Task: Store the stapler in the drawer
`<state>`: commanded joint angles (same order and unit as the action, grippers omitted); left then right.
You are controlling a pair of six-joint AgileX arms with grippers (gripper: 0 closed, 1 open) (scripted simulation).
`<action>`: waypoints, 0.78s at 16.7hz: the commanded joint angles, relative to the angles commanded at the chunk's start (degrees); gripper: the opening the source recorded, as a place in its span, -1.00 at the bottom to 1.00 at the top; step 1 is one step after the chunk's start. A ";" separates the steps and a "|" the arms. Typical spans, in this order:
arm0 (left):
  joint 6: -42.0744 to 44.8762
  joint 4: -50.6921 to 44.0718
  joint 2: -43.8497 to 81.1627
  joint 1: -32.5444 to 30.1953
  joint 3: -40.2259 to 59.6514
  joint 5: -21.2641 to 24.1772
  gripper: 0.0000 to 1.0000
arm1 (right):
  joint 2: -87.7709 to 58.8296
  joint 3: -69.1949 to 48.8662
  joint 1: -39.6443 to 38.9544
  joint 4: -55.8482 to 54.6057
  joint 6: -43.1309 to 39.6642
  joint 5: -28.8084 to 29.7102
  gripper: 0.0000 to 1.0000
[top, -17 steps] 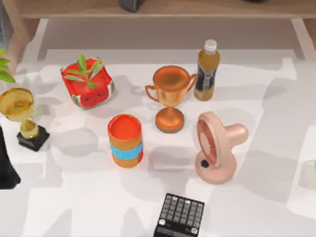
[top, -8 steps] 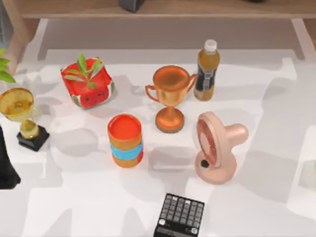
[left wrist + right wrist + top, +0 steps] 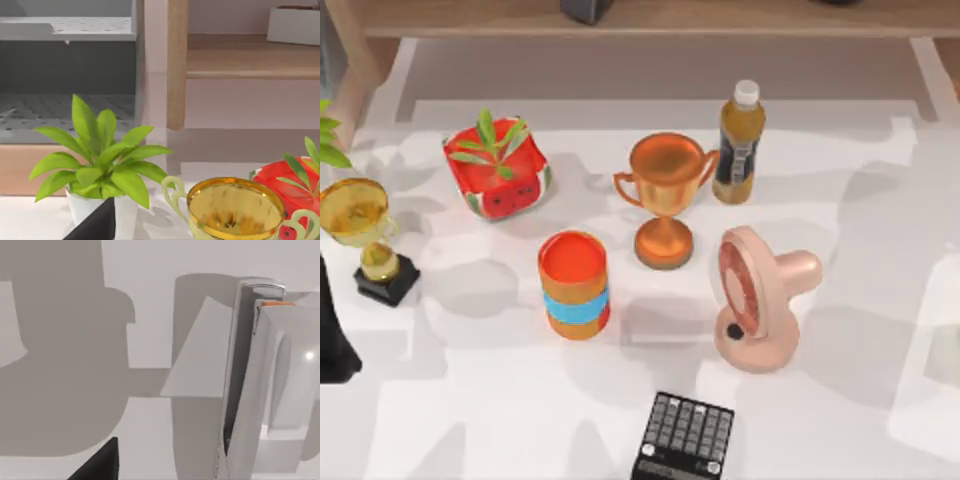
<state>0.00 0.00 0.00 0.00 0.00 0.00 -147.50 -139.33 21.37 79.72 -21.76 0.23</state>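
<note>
The stapler [image 3: 260, 385], slim, white and pale grey with a small orange mark at one end, lies on the white table close under my right wrist camera. A dark fingertip [image 3: 100, 462] of my right gripper shows beside it, apart from it. My left arm [image 3: 330, 340] is parked at the table's left edge, next to the gold trophy [image 3: 360, 225]; one dark fingertip [image 3: 97, 225] shows in the left wrist view. What looks like the drawer [image 3: 60, 120], a grey perforated tray behind a tan front, stands beyond the leafy plant [image 3: 100, 160].
On the table stand a red watermelon planter [image 3: 498, 170], an orange can [image 3: 574, 285], a copper trophy [image 3: 665, 195], an amber bottle [image 3: 738, 145], a pink fan [image 3: 755, 300] and a black calculator [image 3: 685, 438]. A wooden shelf [image 3: 650, 18] runs along the back.
The shadows at the table's right side have shifted a little. None of the objects on the table and not the left arm have moved.
</note>
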 joint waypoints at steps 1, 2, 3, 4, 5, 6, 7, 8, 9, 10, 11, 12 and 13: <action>0.00 0.00 0.00 0.00 0.00 0.00 1.00 | 1.92 1.47 -0.01 -1.52 -1.32 -0.28 1.00; 0.00 0.00 0.00 0.00 0.00 0.00 1.00 | 4.07 3.15 0.04 -3.51 -2.85 -0.64 1.00; 0.00 0.00 0.00 0.00 0.00 0.00 1.00 | 6.40 5.04 0.17 -5.99 -4.56 -1.06 1.00; 0.00 0.00 0.00 0.00 0.00 0.00 1.00 | 8.83 7.11 0.45 -9.01 -6.44 -1.55 1.00; 0.00 0.00 0.00 0.00 0.00 0.00 1.00 | 11.28 9.44 1.01 -12.76 -8.49 -2.11 1.00; 0.00 0.00 0.00 0.00 0.00 0.00 1.00 | 13.67 11.95 1.82 -16.98 -10.64 -2.71 1.00; 0.00 0.00 0.00 0.00 0.00 0.00 1.00 | 15.99 14.66 2.88 -21.64 -12.86 -3.33 1.00; 0.00 0.00 0.00 0.00 0.00 0.00 1.00 | 18.21 17.57 4.19 -26.77 -15.18 -4.00 1.00; 0.00 0.00 0.00 0.00 0.00 0.00 1.00 | 20.29 20.76 5.79 -32.43 -17.57 -4.73 1.00; 0.00 0.00 0.00 0.00 0.00 0.00 1.00 | 22.26 24.14 7.55 -38.41 -20.01 -5.51 1.00; 0.00 0.00 0.00 0.00 0.00 0.00 1.00 | 24.10 27.71 9.46 -44.70 -22.50 -6.36 1.00; 0.00 0.00 0.00 0.00 0.00 0.00 1.00 | 25.80 31.49 11.50 -51.27 -25.02 -7.28 1.00; 0.00 0.00 0.00 0.00 0.00 0.00 1.00 | 27.31 35.50 13.65 -58.12 -27.59 -8.30 1.00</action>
<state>0.00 0.00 0.00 0.00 0.00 0.00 -120.20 -103.83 35.02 21.61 -49.34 -8.07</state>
